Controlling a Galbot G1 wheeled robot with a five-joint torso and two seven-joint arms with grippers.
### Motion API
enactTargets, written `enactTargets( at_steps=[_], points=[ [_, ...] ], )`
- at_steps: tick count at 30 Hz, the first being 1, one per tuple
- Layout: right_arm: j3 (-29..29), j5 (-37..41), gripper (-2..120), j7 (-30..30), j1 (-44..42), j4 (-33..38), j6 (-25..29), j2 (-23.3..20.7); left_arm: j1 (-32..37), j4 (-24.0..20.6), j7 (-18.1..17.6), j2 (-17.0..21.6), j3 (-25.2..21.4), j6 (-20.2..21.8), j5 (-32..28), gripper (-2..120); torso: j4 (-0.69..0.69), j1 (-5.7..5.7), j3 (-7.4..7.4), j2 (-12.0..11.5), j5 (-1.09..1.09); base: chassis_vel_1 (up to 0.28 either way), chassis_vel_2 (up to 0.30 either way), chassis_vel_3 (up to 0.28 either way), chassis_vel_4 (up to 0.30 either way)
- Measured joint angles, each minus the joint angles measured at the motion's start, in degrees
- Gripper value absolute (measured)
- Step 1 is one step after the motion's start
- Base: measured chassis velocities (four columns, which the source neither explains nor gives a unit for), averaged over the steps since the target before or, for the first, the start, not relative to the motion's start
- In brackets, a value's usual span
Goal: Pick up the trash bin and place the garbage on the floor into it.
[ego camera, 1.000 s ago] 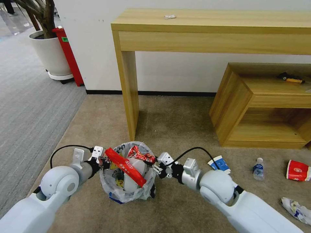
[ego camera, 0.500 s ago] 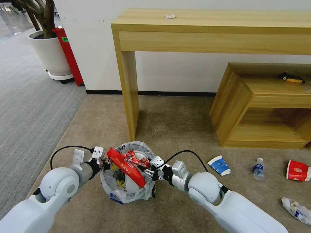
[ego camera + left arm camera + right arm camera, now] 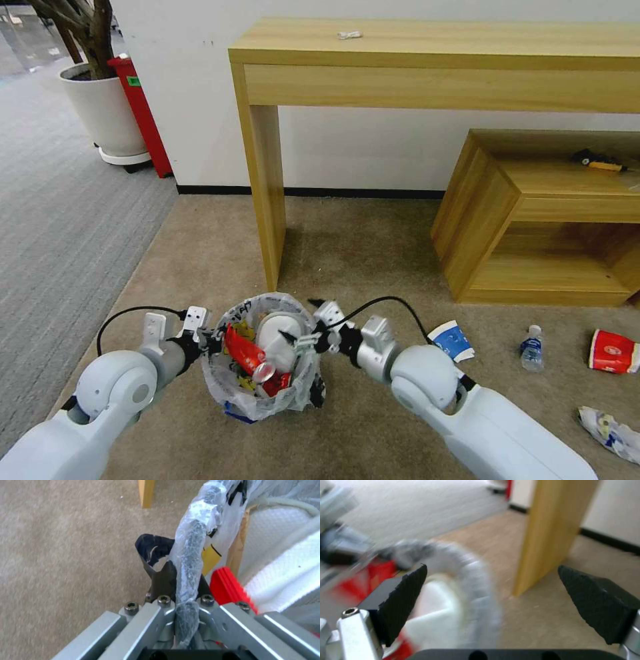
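Trash bin [image 3: 263, 373]: seen low and centre in the head view, on the beige carpet floor [image 3: 360, 260], at 6 o'clock from the desk leg [image 3: 267, 193]. The clear bag liner is folded over the rim.
Left gripper [image 3: 212, 335]: placed at the bin's 9 o'clock rim. In the left wrist view the jaws [image 3: 181, 585] are closed onto the bagged rim, one finger outside and one inside.
Right gripper [image 3: 301, 331]: held over the bin's 2 o'clock rim. In the right wrist view the black fingertips [image 3: 405, 600] are spread wide with nothing between them.
Bin contents: a red wrapper [image 3: 243, 350], a white slipper [image 3: 280, 340] and a wooden stick [image 3: 237, 545] are seen inside the liner.
Garbage on the floor: at 3 o'clock from the bin lie a blue-white paper cup [image 3: 451, 340], then a small clear bottle [image 3: 532, 348], then a red-white carton [image 3: 613, 351]; a crumpled wrapper [image 3: 610, 433] lies at 4 o'clock, well apart.
Surroundings: a low wooden shelf [image 3: 533, 220] stands at 2 o'clock from the bin.
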Motion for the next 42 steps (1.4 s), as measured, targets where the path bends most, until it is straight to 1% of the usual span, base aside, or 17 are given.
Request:
enactTargets(
  at_steps=[1, 3, 4, 6, 7, 8, 9, 10, 11, 12, 14, 16, 18, 19, 25, 27, 42],
  points=[
    [0.00, 0.00, 100, 0.00, 0.00, 0.00, 0.00, 0.00, 0.00, 0.00, 0.00, 0.00, 0.00, 0.00, 0.00, 0, 0.00, 0.00, 0.00, 0.00, 0.00, 0.000, 0.000, 0.000, 0.000],
    [2.93, 0.40, 100, 0.62, -1.50, 0.60, 1.09, -0.06, 1.86, -0.04, 1.26, -0.50, -1.72, 0.00, 0.85, 0, 0.00, -0.01, 0.00, 0.00, 0.00, 0.000, 0.000, 0.000, 0.000],
    [2.93, 0.40, 100, 0.62, -1.50, 0.60, 1.09, -0.06, 1.86, -0.04, 1.26, -0.50, -1.72, 0.00, 0.85, 0, 0.00, -0.01, 0.00, 0.00, 0.00, 0.000, 0.000, 0.000, 0.000],
    [7.42, 0.47, 100, 0.94, -3.94, 0.94, 1.95, -0.15, 4.84, -0.42, 3.03, -1.09, -4.56, 0.00, 2.52, 0, 0.01, 0.00, 0.00, 0.00, 0.00, 0.000, 0.000, 0.000, 0.000],
    [11.56, 0.19, 100, 1.05, -6.56, 0.95, 2.57, -0.06, 6.87, -1.06, 3.95, -1.56, -6.80, 0.00, 3.64, 0, 0.02, -0.01, 0.00, 0.00, 0.00, 0.000, 0.000, 0.000, 0.000],
    [11.56, 0.19, 100, 1.05, -6.56, 0.95, 2.57, -0.06, 6.87, -1.06, 3.95, -1.56, -6.80, 0.00, 3.64, 0, 0.02, -0.01, 0.00, 0.00, 0.00, 0.000, 0.000, 0.000, 0.000],
    [16.23, -0.69, 100, 0.96, -10.05, 0.90, 3.15, 0.37, 8.78, -1.68, 5.07, -2.18, -9.34, 0.00, 5.10, 0, 0.02, -0.01, -0.01, 0.00, 0.00, 0.000, 0.000, 0.000, 0.000],
    [19.38, -1.75, 100, 1.08, -13.02, 0.90, 3.71, 0.84, 10.22, -2.18, 6.02, -2.71, -11.39, 0.00, 6.17, 0, -0.01, -0.01, -0.01, 0.00, 0.01, 0.000, 0.000, 0.000, 0.000],
    [21.74, -2.83, 100, 1.82, -15.93, 0.93, 4.58, 1.23, 11.55, -2.81, 6.61, -3.12, -13.05, 0.00, 6.77, 0, -0.01, -0.01, -0.01, 0.00, 0.02, 0.000, 0.000, 0.000, 0.000],
    [21.74, -2.83, 100, 1.82, -15.93, 0.93, 4.58, 1.23, 11.55, -2.81, 6.61, -3.12, -13.05, 0.00, 6.77, 0, -0.01, -0.01, -0.01, 0.00, 0.02, 0.000, 0.000, 0.000, 0.000],
    [25.97, -5.35, 100, 2.50, -21.51, 1.22, 6.22, 2.20, 13.53, -4.17, 7.37, -3.72, -15.24, 0.00, 7.50, 0, 0.00, -0.01, -0.01, 0.00, 0.01, 0.000, 0.000, 0.000, 0.000],
    [26.87, -5.99, 100, 2.33, -22.54, 1.29, 6.51, 2.50, 13.79, -4.43, 7.45, -3.78, -15.51, 0.00, 7.56, 0, 0.00, -0.01, -0.01, 0.00, 0.01, 0.000, 0.000, 0.000, 0.000],
    [30.36, -10.58, 100, 0.81, -27.11, 1.47, 8.75, 4.20, 15.71, -6.69, 8.26, -4.37, -17.23, 0.00, 8.76, 0, -0.02, -0.01, -0.01, 0.01, 0.02, 0.000, 0.000, 0.000, 0.000],
    [30.96, -11.61, 100, 0.49, -27.87, 1.48, 9.52, 4.67, 16.27, -7.41, 8.56, -4.69, -17.44, 0.00, 9.62, 0, 0.00, -0.01, -0.01, 0.01, 0.01, 0.000, 0.000, 0.000, 0.000],
    [32.06, -12.04, 100, -0.08, -28.85, 1.57, 10.18, 5.23, 17.59, -9.46, 8.66, -6.08, -17.50, 0.02, 11.28, 0, 0.03, -0.01, -0.01, 0.02, 0.00, -0.004, -0.009, 0.009, 0.006],
    [32.62, -11.67, 100, -0.39, -28.86, 1.52, 10.57, 5.23, 18.27, -10.67, 8.66, -6.60, -17.57, 0.02, 11.57, 0, 0.02, -0.01, -0.01, 0.02, 0.00, -0.087, -0.074, 0.084, 0.085],
    [34.89, -10.81, 100, -1.93, -30.11, 0.86, 11.81, 5.18, 19.82, -12.81, 8.47, -7.00, -17.64, 0.02, 11.94, 0, -0.01, 0.00, 0.00, 0.01, 0.00, -0.167, -0.161, 0.159, 0.164]
  ],
)
